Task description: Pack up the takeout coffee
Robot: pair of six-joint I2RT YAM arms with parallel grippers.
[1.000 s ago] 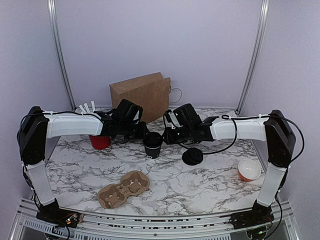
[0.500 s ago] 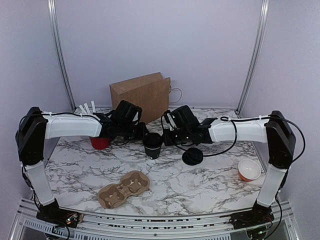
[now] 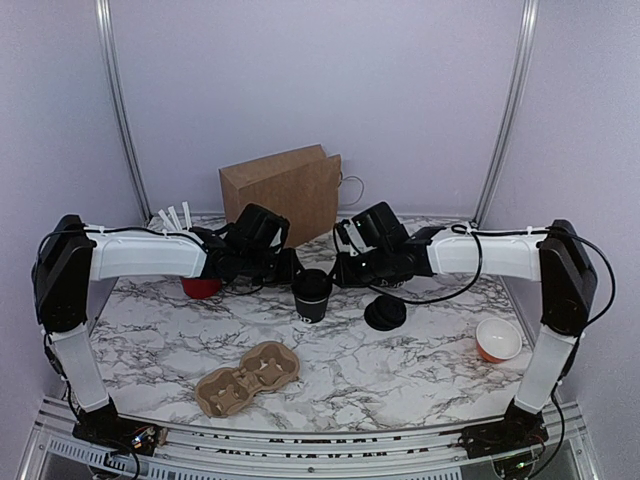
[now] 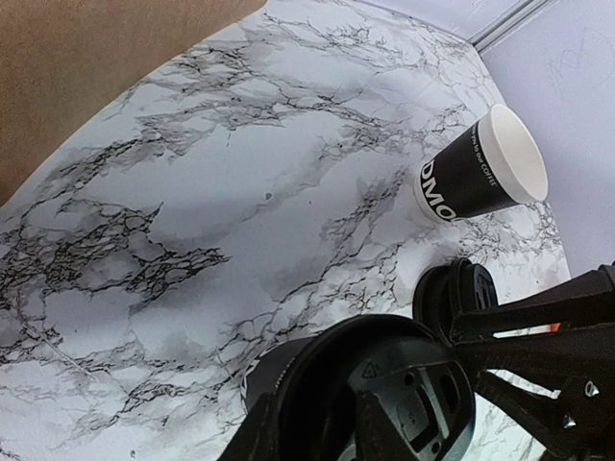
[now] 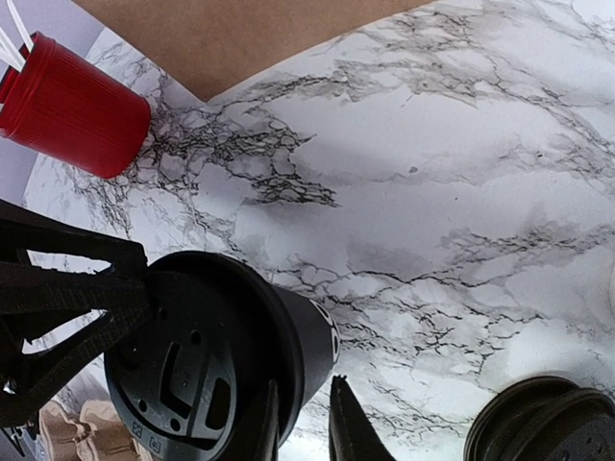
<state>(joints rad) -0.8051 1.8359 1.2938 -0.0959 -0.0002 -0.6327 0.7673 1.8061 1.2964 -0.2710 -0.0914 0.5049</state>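
I am inspecting across the marble table (image 3: 400, 370), taking the brown paper bag (image 3: 285, 190) as my reference. Both my arms are reaching in just in front of the bag, and the takeout coffee (image 3: 312, 293) is standing upright between them there. My left gripper (image 3: 293, 271) is appearing clamped on the rim of the cup's top from the bag's left side. My right gripper (image 3: 336, 272) is sitting against the opposite side with its fingers only narrowly apart, and I cannot tell whether it is gripping anything. The cardboard carrier (image 3: 248, 378) is lying well in front of the bag. Risk, in my judgement: two tools are acting on one light paper cup, so uneven force is threatening to tip it, crush its wall or pop the top off, and a rim-only hold is inviting a slip during any lift. The cup is showing small, black and tapered. Its lid (image 5: 178, 370) is looking round, black, moulded and apparently seated flush. A spare lid (image 3: 385, 313) is lying in front of the bag's right corner.
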